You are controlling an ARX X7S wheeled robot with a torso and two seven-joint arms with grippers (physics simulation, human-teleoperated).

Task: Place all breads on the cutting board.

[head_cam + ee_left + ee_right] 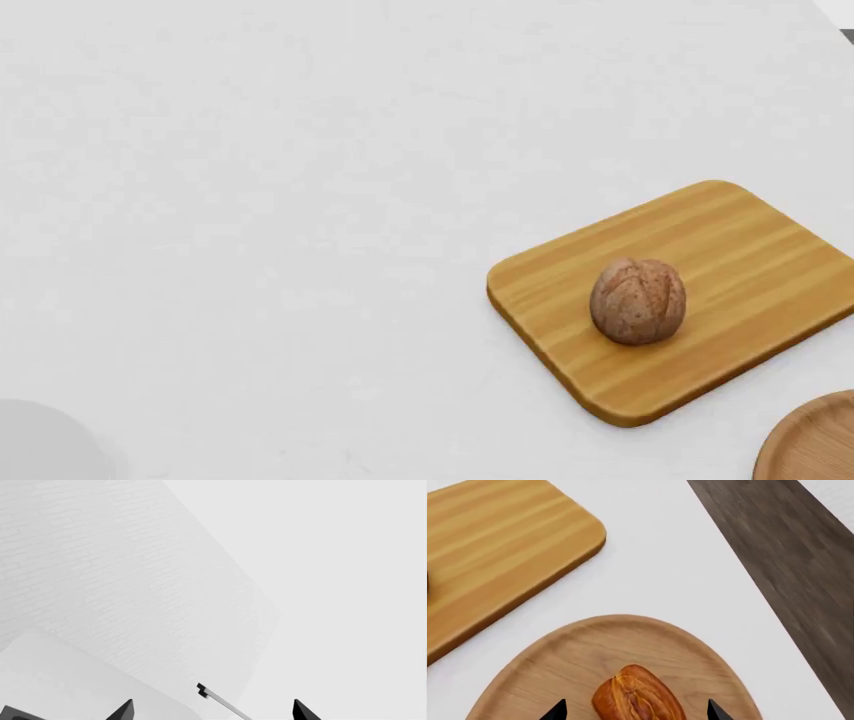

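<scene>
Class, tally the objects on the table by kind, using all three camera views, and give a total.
Breads: 2, a brown roll and an orange-brown piece
Cutting boards: 1
Round wooden dishes: 1
Pale round objects: 1, at the head view's edge, kind unclear
Total: 5

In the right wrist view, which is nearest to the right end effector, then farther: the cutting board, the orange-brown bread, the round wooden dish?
1. Orange-brown bread, between the fingertips of the right end effector.
2. Round wooden dish, beneath it.
3. Cutting board, beyond the dish.
</scene>
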